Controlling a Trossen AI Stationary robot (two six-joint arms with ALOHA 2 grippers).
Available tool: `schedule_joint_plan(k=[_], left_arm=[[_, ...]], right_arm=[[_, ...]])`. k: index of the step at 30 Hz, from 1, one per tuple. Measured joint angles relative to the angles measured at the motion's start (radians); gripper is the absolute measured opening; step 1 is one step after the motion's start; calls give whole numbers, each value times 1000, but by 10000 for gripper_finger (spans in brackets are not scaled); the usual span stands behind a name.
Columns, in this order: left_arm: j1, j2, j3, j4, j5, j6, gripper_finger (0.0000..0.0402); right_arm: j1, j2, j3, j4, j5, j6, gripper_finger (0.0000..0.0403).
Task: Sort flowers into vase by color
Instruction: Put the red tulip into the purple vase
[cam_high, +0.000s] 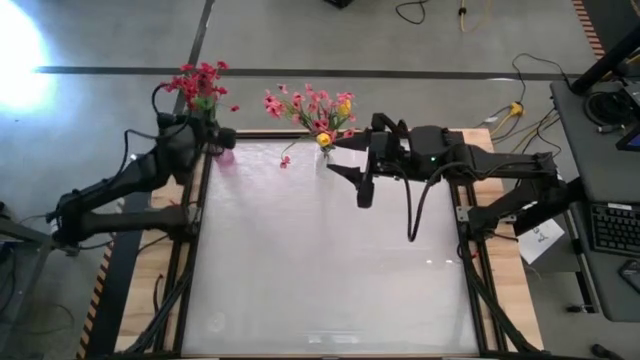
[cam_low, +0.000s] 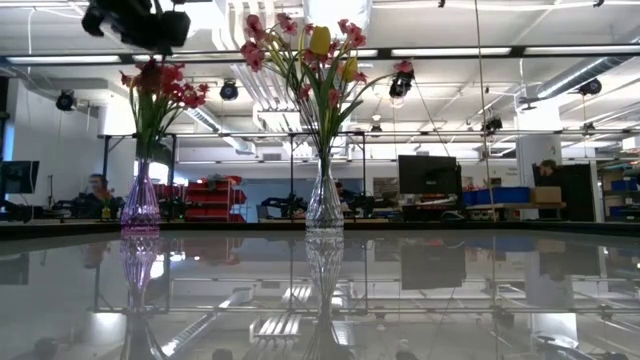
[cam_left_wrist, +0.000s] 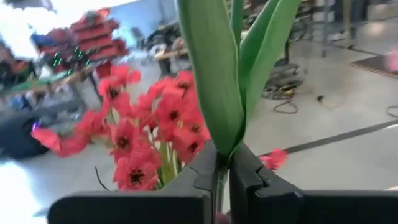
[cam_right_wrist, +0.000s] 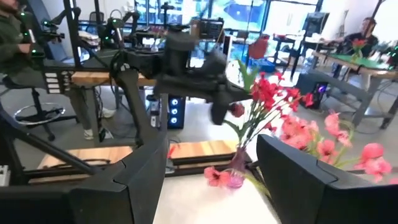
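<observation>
2 vases (cam_low: 140, 200) at table's far edge, left fingers (cam_left_wrist: 245, 180) clamped on green stem (cam_left_wrist: 214, 93), right fingers (cam_right_wrist: 311, 180) apart.

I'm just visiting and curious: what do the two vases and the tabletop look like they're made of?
Clear vase: looks like ribbed glass or clear plastic, since the room shows through it. Purple vase: the same see-through look, tinted violet. Tabletop: a glossy, mirror-like white sheet, reflecting the vases and ceiling lights; the material itself is hard to tell.

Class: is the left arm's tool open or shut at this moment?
Shut. In the left wrist view the left tool has its two dark fingers pressed on a green flower stem.
</observation>
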Motion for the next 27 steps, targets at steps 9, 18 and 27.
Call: schedule_joint_plan(k=[9,18,27], left_arm=[[150,110,22,10,83,-35,0],[136,109,82,47,154,-74,0],[139,132,80,8,-8,-38,0]], right_arm=[[0,4,0,2,10,34,235],[-1,2,0,0,24,34,233],[-4,2,1,-3,24,36,231]])
